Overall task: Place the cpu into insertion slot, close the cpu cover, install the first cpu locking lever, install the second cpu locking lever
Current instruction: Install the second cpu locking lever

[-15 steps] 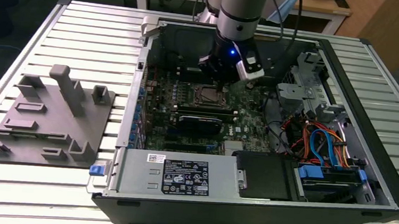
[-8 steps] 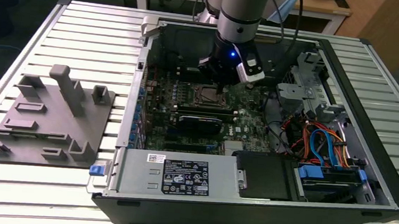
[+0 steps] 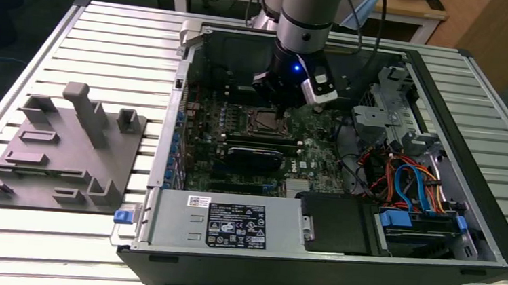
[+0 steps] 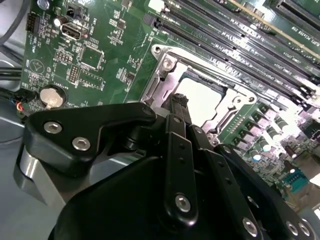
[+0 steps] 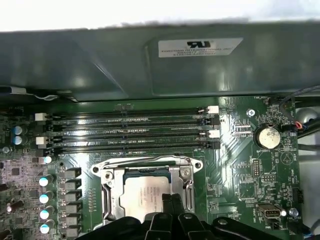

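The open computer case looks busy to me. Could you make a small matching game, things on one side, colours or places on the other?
Things:
1. cpu
2. coin battery
3. memory slots
4. grey fixture block

Descriptions:
A. long, narrow, black
B. round, silvery, on the green board
C. outside the case, at the exterior view's left
D. square, silver-grey, under the cpu cover

Pairs: 1-D, 2-B, 3-A, 4-C
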Robot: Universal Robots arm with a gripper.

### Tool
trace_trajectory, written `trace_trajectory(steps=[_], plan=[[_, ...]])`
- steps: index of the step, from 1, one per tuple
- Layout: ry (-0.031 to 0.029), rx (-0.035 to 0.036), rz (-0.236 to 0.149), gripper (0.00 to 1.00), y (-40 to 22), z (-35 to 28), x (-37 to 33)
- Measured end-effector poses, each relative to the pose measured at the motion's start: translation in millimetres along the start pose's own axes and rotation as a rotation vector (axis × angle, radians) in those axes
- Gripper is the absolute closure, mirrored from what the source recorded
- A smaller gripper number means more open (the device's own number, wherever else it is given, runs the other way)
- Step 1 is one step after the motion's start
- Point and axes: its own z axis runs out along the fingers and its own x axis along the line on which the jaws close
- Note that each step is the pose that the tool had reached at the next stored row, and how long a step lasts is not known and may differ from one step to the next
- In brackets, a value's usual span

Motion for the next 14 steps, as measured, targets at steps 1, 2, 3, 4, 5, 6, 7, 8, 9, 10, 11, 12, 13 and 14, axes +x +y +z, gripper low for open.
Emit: trace_trajectory(steps=[1,2,3,4,5,6,7,8,9,10,11,12,13,14], plan=[[0.0001,0.0,0.0,0.9,0.0,-1.4,0.2],[0.0,0.0,0.0,0.9,0.1,-3.3,0.3],[0.0,0.0,0.0,0.9,0.2,-5.0,0.3],[0.0001,0.0001,0.0,0.9,0.2,-6.8,0.4],[0.0,0.0,0.0,0.9,0.3,-8.6,0.5],[0.0,0.0,0.0,0.9,0.4,-10.6,0.6],[0.0,-0.0002,0.0,0.9,0.4,-12.5,0.8],[0.0,-0.0002,0.0,0.9,0.5,-14.8,0.9],[0.0001,0.0,0.0,0.9,0.5,-17.7,1.0],[0.0,-0.0002,0.0,0.9,0.6,-20.6,1.0],[0.0,-0.0002,0.0,0.9,0.6,-23.4,1.0],[0.0001,0.0,0.0,0.9,0.6,-25.8,1.0],[0.0,-0.0002,0.0,0.9,0.6,-26.4,1.1],[0.0,-0.001,0.0,0.9,0.7,-26.3,1.1]])
